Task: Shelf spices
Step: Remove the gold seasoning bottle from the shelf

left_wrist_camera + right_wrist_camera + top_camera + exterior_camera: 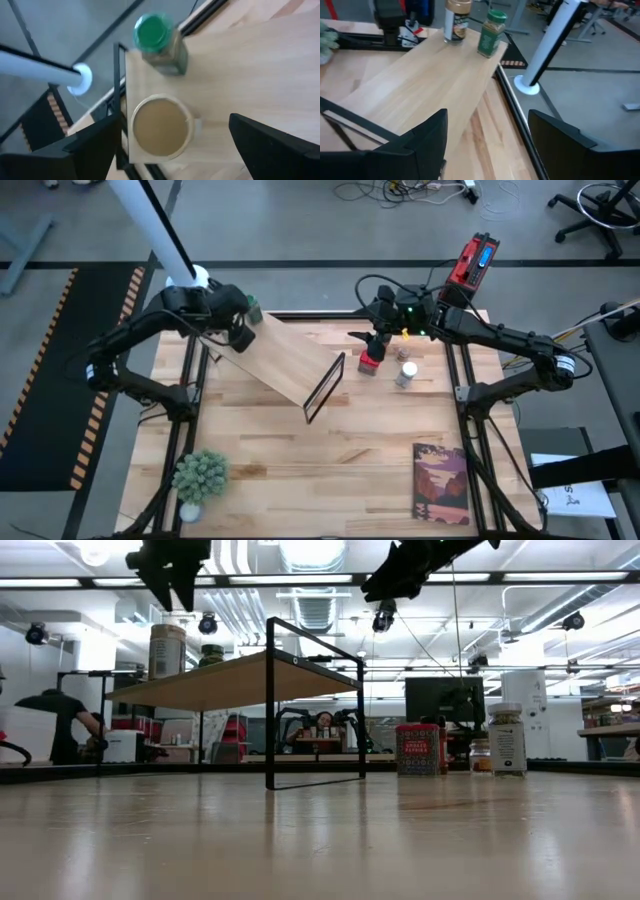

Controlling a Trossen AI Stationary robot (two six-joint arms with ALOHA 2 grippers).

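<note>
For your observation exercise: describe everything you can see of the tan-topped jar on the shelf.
The tan-topped jar is a small round container with a flat tan lid and labelled body. It stands upright at the far end of the pale wooden shelf, beside but apart from the green-lidded jar. The open left gripper hovers above without touching.

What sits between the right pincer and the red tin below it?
Nothing visible. In the high view the right pincer hangs directly over the red tin, with no other thing between them. The white-lidded jar stands off to the side, and the shelf lies clear of it on the other side.
</note>
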